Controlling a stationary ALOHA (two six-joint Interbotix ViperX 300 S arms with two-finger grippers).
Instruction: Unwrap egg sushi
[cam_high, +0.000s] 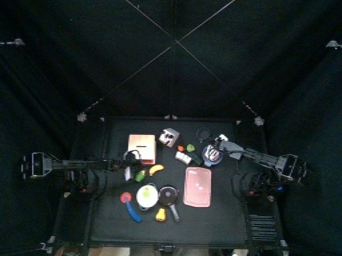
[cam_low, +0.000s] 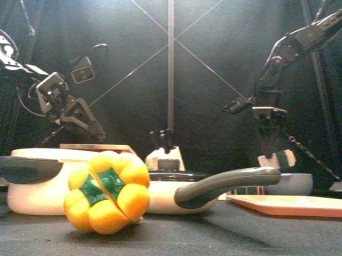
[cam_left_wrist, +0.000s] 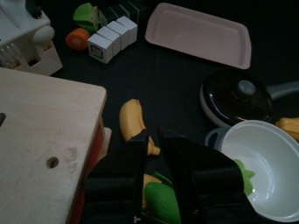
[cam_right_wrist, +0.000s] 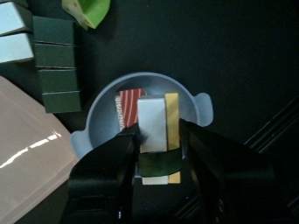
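The egg sushi (cam_right_wrist: 167, 131), a white and yellow block banded with dark green wrap, is held above a small pale blue bowl (cam_right_wrist: 105, 96), with a red-topped piece (cam_right_wrist: 129, 108) just beside it. The right gripper (cam_right_wrist: 158, 144) hangs directly over that bowl with its fingers closed on the egg sushi. Beside the bowl sit a row of dark green and white blocks (cam_right_wrist: 52, 52) and the corner of a pink tray (cam_right_wrist: 24, 140). The left gripper (cam_left_wrist: 158, 157), well apart from the bowl, has its fingers held open around nothing, over a banana (cam_left_wrist: 132, 118) and next to a wooden board (cam_left_wrist: 47, 131), a white pan (cam_left_wrist: 268, 166) and a black pot (cam_left_wrist: 239, 92). On the table (cam_high: 114, 215) a yellow pepper (cam_low: 107, 190) stands nearest the front edge.
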